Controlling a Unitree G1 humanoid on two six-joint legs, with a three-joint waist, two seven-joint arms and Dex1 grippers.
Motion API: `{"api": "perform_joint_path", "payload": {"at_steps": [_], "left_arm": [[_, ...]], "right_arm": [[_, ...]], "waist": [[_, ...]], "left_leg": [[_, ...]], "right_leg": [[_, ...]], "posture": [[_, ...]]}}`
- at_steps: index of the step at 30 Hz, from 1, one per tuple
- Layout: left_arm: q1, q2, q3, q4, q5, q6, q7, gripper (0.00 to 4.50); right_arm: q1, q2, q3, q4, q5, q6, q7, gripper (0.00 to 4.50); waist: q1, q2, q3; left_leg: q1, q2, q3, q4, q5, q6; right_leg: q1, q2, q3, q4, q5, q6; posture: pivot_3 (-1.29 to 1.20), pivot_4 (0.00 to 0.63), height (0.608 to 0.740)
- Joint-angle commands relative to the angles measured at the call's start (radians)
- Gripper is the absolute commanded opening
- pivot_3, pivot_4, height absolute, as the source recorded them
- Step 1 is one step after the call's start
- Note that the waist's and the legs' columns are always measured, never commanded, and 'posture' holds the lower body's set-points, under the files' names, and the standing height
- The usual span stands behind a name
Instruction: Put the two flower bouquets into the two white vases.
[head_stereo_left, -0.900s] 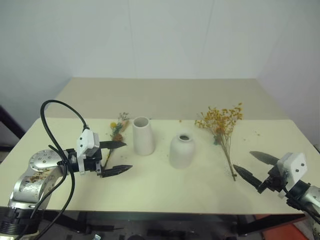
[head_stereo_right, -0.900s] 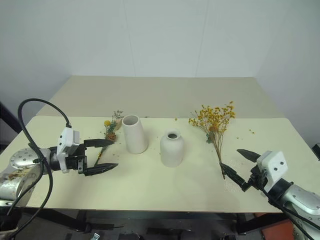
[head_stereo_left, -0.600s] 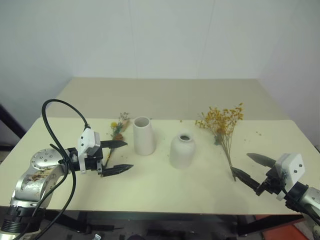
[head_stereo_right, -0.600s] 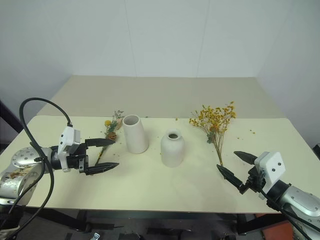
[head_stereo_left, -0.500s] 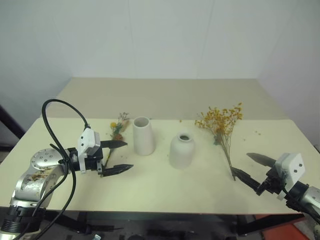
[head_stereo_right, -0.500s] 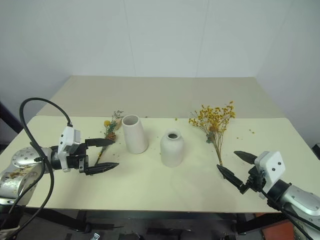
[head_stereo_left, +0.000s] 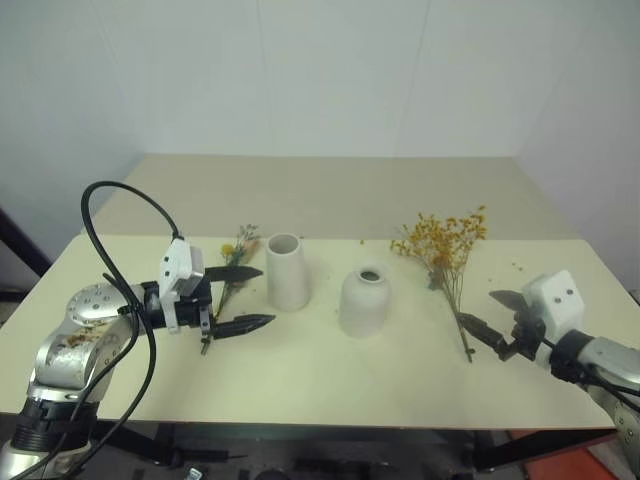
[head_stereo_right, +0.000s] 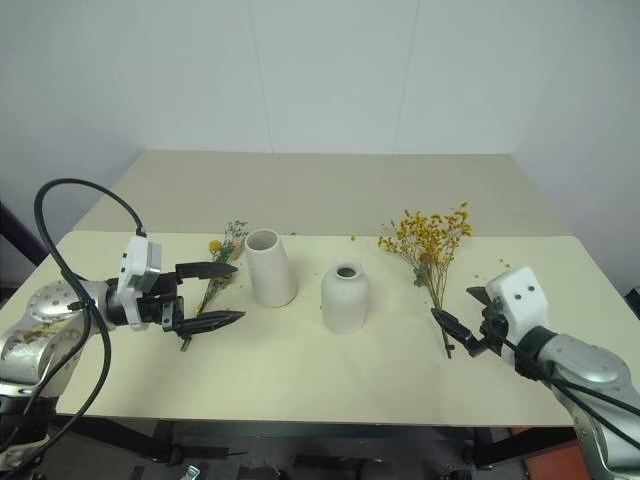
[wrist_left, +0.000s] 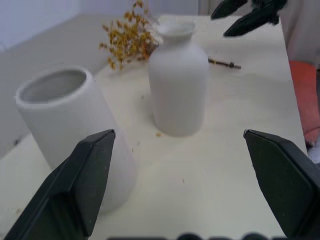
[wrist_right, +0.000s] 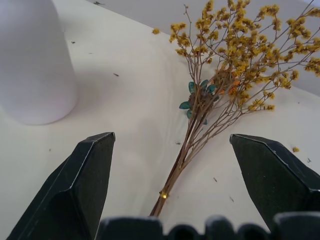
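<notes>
Moved: right gripper (head_stereo_left: 488, 318) has come in beside the bushy yellow-orange dried spray (head_stereo_left: 444, 243)'s stem end, fingers spread, empty.
Left gripper (head_stereo_left: 240, 297): spread, beside the slim sprig bunch (head_stereo_left: 234, 256).
Vases: tall tapered matte white vase (head_stereo_left: 286, 271) and short rounded white vase (head_stereo_left: 364, 301) stand mid-table, apart.
Room: cream table (head_stereo_left: 330, 375)'s near edge lies bare.

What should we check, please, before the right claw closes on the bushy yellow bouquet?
1. Right claw open: ok, fingers spread wide.
2. Bushy yellow bouquet stems between the fingers: ok in the right wrist view, where they run up the middle of the gap.
3. Claw low enough to pinch the stems on the table: cannot tell.
4. Both vases upright with mouths free: ok, the tall vase and the round vase stand apart and hold nothing.
5. Left claw open: ok, near the slim bouquet, holding nothing.
</notes>
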Motion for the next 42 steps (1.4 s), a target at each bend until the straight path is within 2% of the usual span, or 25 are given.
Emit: {"api": "perform_joint_path", "payload": {"at_steps": [1,5,11,26,29,35,40,42], "left_arm": [[-0.085,0.008,-0.03,-0.049,-0.054,0.078,-0.003,4.5],[-0.191,0.008,-0.089,-0.001,-0.029,0.108,-0.024,4.5],[-0.313,-0.02,-0.152,0.063,-0.009,0.114,-0.05,4.5],[-0.457,-0.093,-0.252,0.1,0.062,0.13,-0.067,4.5],[-0.466,-0.103,-0.26,0.107,0.072,0.121,-0.074,4.5],[-0.462,-0.109,-0.259,0.107,0.084,0.116,-0.074,4.5],[-0.459,-0.109,-0.257,0.115,0.092,0.107,-0.074,4.5],[-0.46,-0.109,-0.254,0.121,0.097,0.103,-0.074,4.5]], "right_arm": [[-0.08,-0.028,0.02,-0.036,0.023,0.162,-0.06,4.34],[-0.175,-0.028,0.076,-0.009,0.004,0.312,-0.116,4.34],[-0.277,-0.022,0.141,0.035,-0.013,0.421,-0.145,4.34],[-0.493,0.043,0.32,0.359,-0.162,0.415,-0.18,4.34],[-0.526,0.06,0.339,0.436,-0.189,0.401,-0.18,3.81],[-0.555,0.084,0.351,0.527,-0.232,0.364,-0.17,1.97],[-0.587,0.123,0.312,0.572,-0.243,0.353,-0.188,0.19],[-0.607,0.144,0.268,0.577,-0.239,0.359,-0.211,0.03]], "waist": [[0.0,0.0,0.0],[0.0,0.0,0.0],[-0.004,0.0,0.0],[-0.007,0.0,0.0],[-0.007,0.0,0.0],[-0.01,0.0,0.0],[-0.016,0.0,0.0],[-0.023,0.0,0.0]], "left_leg": [[0.0,0.0,0.0,0.0,0.0,0.0],[-0.001,0.0,0.0,0.0,0.0,0.0],[-0.002,-0.001,0.0,0.0,0.0,0.0],[-0.004,-0.001,0.0,0.002,0.0,0.0],[-0.004,-0.001,0.0,0.002,0.0,0.0],[-0.005,-0.001,0.0,0.003,0.0,0.0],[-0.005,-0.001,0.0,0.003,0.0,0.0],[-0.005,-0.001,0.0,0.003,0.0,0.0]], "right_leg": [[0.0,0.0,0.0,0.0,0.0,0.0],[0.0,0.0,0.0,0.0,0.0,0.001],[-0.002,0.0,0.0,-0.001,0.0,0.001],[-0.002,0.0,0.0,-0.001,0.001,0.0],[-0.003,0.0,0.0,-0.001,0.003,-0.002],[-0.004,0.0,0.0,0.0,0.004,-0.004],[-0.003,0.0,0.0,0.0,0.004,-0.004],[-0.003,0.0,0.0,0.0,0.004,-0.004]], "posture": [[0.0,0.15,0.74],[0.0,0.15,0.74],[0.0,0.15,0.74],[0.0,0.15,0.74],[0.0,0.15,0.74],[0.0,0.15,0.74],[0.0,0.15,0.74],[0.0,0.15,0.74]]}}
